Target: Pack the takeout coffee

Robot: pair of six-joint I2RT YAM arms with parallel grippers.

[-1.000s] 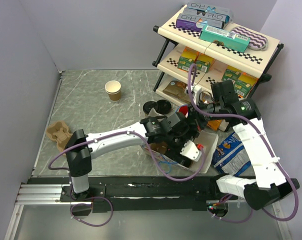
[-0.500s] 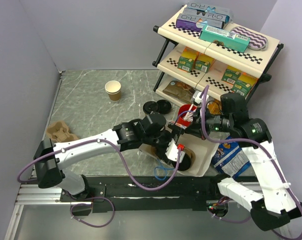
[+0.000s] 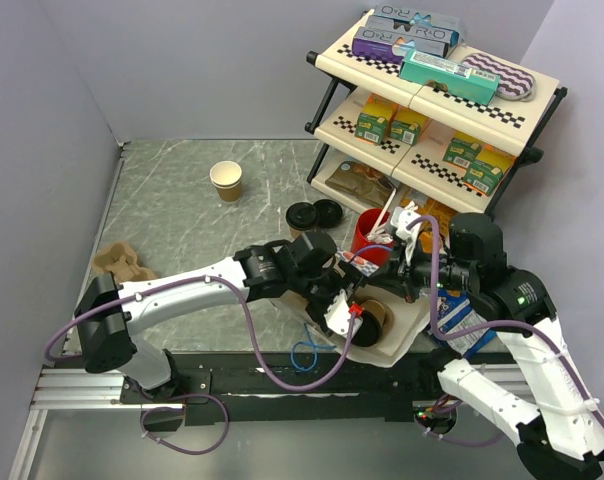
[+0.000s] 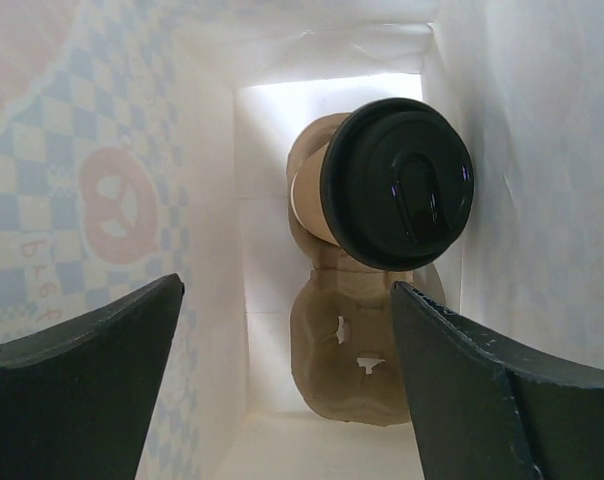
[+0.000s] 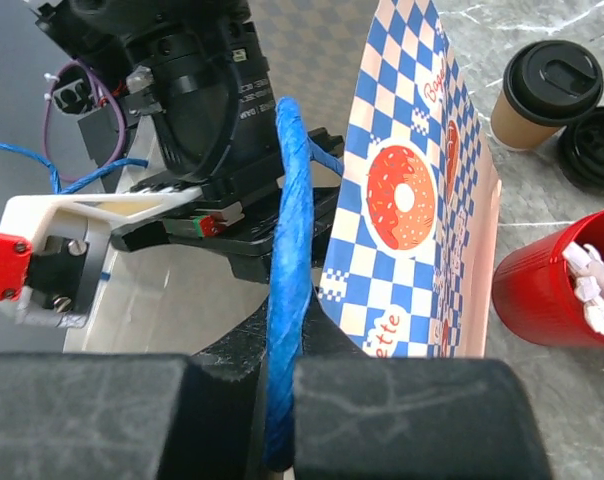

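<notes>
Inside the white paper bag (image 3: 407, 325) standing at the near edge of the table (image 3: 182, 215), right of centre, one lidded cup (image 4: 397, 185) of takeout coffee sits in a well of a cardboard carrier (image 4: 347, 350), its black lid facing the left wrist camera. The left gripper (image 4: 287, 288) reaches into the bag's mouth with its fingers spread wide apart. They stand either side of the view and touch neither cup nor carrier. The right gripper (image 5: 282, 370) is pinched tight on the bag's blue rope handle (image 5: 287, 250), which runs up between its fingers beside the bag's blue-checked, doughnut-printed side. The second lidded cup (image 5: 547, 90) stands upright outside the bag on the table, toward the middle and beyond the bag, just beside a loose black lid (image 5: 597, 145). A red cup (image 5: 572, 290) of white stirrers stands near it, between the bag and the shelf rack (image 3: 432, 110) in the far right corner. Well apart from all this, a lidless cup (image 3: 226, 181) stands toward the far edge, left of centre, and another cardboard carrier (image 3: 117, 265) lies at the left edge.
</notes>
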